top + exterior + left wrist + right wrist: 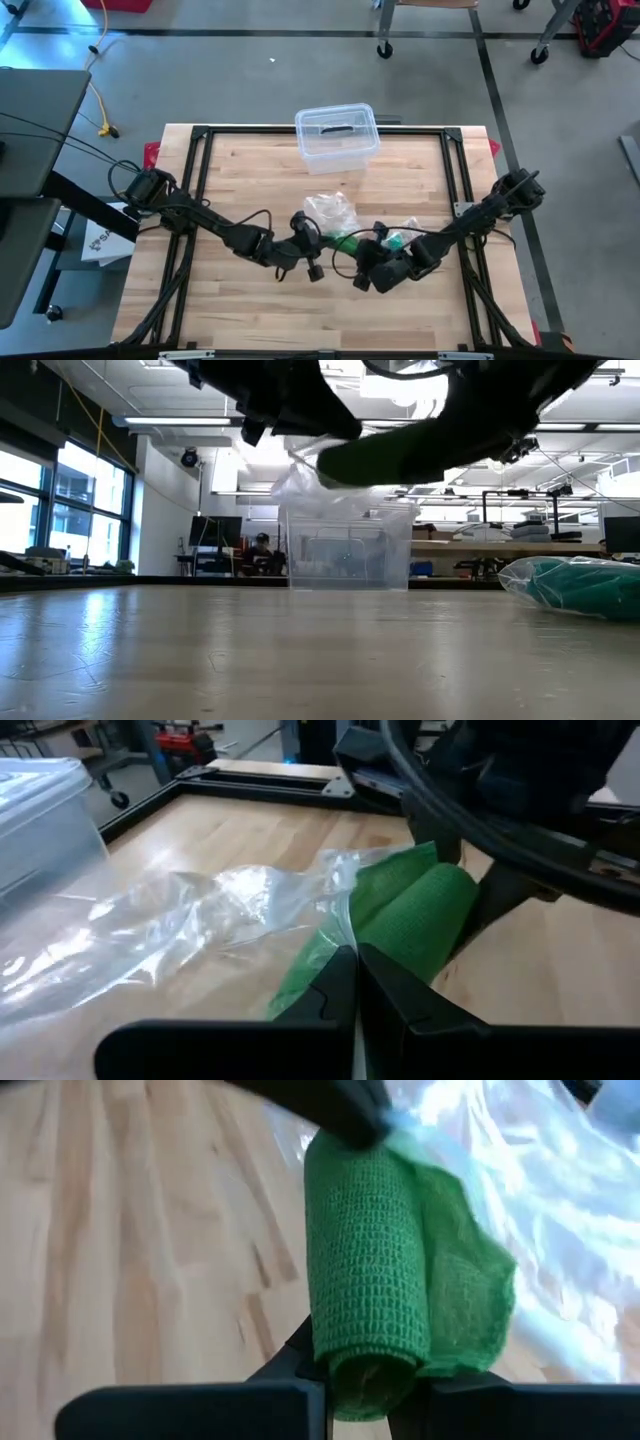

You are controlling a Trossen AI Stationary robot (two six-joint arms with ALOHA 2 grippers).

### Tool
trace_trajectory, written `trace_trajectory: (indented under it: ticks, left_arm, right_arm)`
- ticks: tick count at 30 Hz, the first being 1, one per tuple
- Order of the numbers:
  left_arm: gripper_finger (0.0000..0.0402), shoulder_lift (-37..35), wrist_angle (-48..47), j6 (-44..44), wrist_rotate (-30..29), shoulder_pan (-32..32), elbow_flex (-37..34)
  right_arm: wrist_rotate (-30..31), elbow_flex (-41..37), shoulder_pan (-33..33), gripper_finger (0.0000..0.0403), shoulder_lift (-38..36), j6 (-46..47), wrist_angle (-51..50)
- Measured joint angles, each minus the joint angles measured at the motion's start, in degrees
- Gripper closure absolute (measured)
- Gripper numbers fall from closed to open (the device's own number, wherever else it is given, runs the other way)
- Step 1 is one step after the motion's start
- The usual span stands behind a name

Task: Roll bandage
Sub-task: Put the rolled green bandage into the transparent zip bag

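Observation:
A green bandage [346, 241], partly rolled, hangs above the table's middle between my two grippers. My left gripper [356, 960] is shut near one end of it, on a crumpled clear plastic wrapper [200, 910]. My right gripper [370, 1380] is shut on the roll's other end. In the low view the bandage roll [400, 455] floats well above the tabletop, and the wrapper [300, 480] hangs beside it. My left gripper pinches the clear plastic wrapper [335, 945] between its two shut fingers, coming nearly level from the table's left. The bandage lies just beyond the fingers. The wrapper's held edge is lifted clear. My right gripper pinches the end of the rolled part [372, 1365] between its two fingers, which slant down from the table's right and lie along the roll. The roll is lifted clear and reaches away from the fingers toward my left gripper. A loose layer [465, 1280] sags beside it.
A clear lidded plastic box [337, 135] stands at the table's far middle. A teal bandage in a clear packet [575, 585] lies on the table right of centre, close under my right arm. Bare wood lies toward the near edge [300, 320].

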Motion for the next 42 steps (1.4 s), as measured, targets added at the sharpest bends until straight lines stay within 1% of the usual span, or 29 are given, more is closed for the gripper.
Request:
trace_trajectory:
  ticks: [2, 4, 9, 11, 13, 17, 22, 24, 27, 32, 34, 37, 40, 42]
  left_arm:
    - [0.0401, 0.0, 1.0, 0.47, -0.14, -0.07, 0.0]
    - [0.0401, 0.0, 2.19, 0.54, -0.28, -0.02, 0.0]
    - [0.0401, 0.09, 2.48, 0.52, 0.71, -0.17, 0.0]
    - [0.0401, 0.09, 2.71, 0.52, 0.76, -0.16, 0.0]
    - [0.0401, 0.09, 3.31, 0.53, 0.8, -0.15, -0.01]
    - [0.0401, 0.11, 7.71, 2.26, 2.02, -0.15, -0.04]
    - [0.0401, 0.11, 9.32, 2.34, 2.9, -0.12, -0.04]
    - [0.0401, 0.11, 9.47, 1.97, 2.93, -0.13, -0.04]
    - [0.0401, 0.11, 10.05, 1.29, 3.09, -0.15, -0.04]
    - [0.0401, -0.72, 9.64, -0.8, 2.92, -0.11, -0.04]
    - [0.0401, -1.39, 8.64, -2.49, 2.9, 0.02, -0.04]
    - [0.0401, -2.88, 4.69, -6.03, 2.96, 0.48, -0.04]
    - [0.0401, -4.45, 0.06, -9.59, 3.06, 0.93, -0.07]
    - [0.0401, -5.52, -2.53, -11.62, 4.61, 1.47, -0.07]
  right_arm:
    - [0.68, 0.0, -0.49, 0.0365, 0.0, 0.21, 1.89]
    - [3.19, 0.0, -0.87, 0.0365, 0.0, 3.04, 1.71]
    - [11.38, 0.0, -1.17, 0.0365, 0.0, 16.58, -3.35]
    - [12.54, 0.0, -1.16, 0.0365, 0.0, 18.06, -3.44]
    - [12.58, 0.0, -1.1, 0.0365, 0.0, 17.11, -2.02]
    - [12.07, 0.02, -1.51, 0.0361, -0.02, 12.1, 4.01]
    - [10.3, 0.09, -1.91, 0.0303, -0.04, 4.59, 10.59]
    - [8.73, 0.09, -1.92, 0.028, -0.1, 2.6, 12.06]
    - [3.89, 0.09, -2.2, 0.0242, -0.86, 1.32, 12.2]
    - [-7.3, 0.09, -3.37, 0.0177, -3.48, 4.19, 9.67]
    - [-13.13, 0.13, -3.96, 0.0167, -4.81, 6.93, 8.2]
    - [-20.85, 0.2, -4.91, 0.0165, -6.72, 12.95, 3.92]
    - [-23.85, 0.2, -5.08, 0.0165, -8.56, 16.88, 0.98]
    - [-26.0, 0.2, -4.84, 0.0164, -10.02, 17.84, 0.33]
